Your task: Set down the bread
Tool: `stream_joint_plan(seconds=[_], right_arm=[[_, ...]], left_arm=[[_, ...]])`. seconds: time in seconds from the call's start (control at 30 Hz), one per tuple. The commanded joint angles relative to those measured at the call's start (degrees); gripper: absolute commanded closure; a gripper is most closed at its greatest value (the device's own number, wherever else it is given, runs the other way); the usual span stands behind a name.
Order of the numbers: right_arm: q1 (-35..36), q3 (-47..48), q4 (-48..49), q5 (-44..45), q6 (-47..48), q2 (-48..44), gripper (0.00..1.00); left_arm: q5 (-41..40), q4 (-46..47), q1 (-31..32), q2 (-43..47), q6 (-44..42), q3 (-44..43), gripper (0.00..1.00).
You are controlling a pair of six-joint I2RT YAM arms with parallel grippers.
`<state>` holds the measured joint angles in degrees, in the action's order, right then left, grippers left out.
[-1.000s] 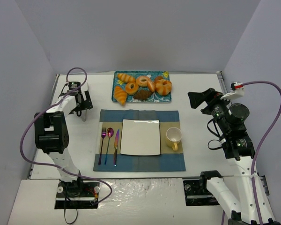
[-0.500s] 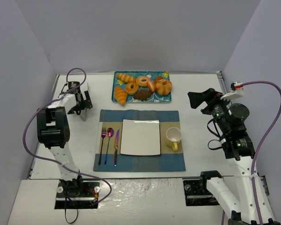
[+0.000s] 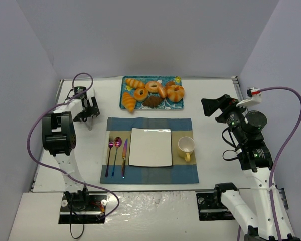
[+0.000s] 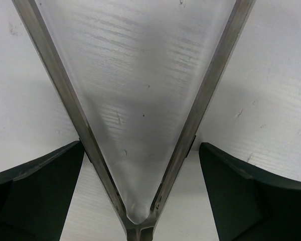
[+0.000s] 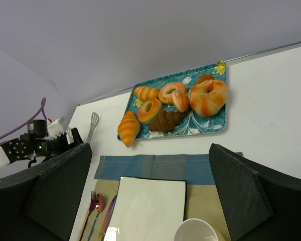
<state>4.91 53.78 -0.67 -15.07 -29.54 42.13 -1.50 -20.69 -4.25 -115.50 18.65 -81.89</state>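
White table looks as set; tray at its far edge undisturbed; my left arm has pulled its elbow in, left gripper spread wide astride a metal utensil, clamping nothing; right gripper gapes, empty; bread waits on the tray's near-left corner, unpicked.

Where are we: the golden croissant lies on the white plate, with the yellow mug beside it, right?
No. The white plate is bare; the golden croissant lies at the near left corner of the tray, as the top external view shows. The yellow mug does stand beside the plate.
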Motion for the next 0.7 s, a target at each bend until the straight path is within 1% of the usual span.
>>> stream_joint_plan(seconds=[0.0,0.23,0.53,0.67], right_arm=[[-0.2,0.2,4.3,-0.9,0.7,-0.3,0.00],[-0.2,0.1,4.3,-1.0,0.6,-0.3,0.00],[-0.2,-0.5,4.3,-1.0,0.4,-0.5,0.00],[-0.2,-0.7,4.2,-1.0,0.4,-0.8,0.00]], left_arm=[[-0.6,0.8,-0.7,1.3,0.6,-3.5,0.03],[-0.8,0.3,-0.9,0.1,0.3,-4.6,0.03],[-0.6,0.1,-1.3,-0.1,0.2,-4.0,0.03],[0.0,0.2,-1.6,-0.3,0.4,-3.7,0.06]])
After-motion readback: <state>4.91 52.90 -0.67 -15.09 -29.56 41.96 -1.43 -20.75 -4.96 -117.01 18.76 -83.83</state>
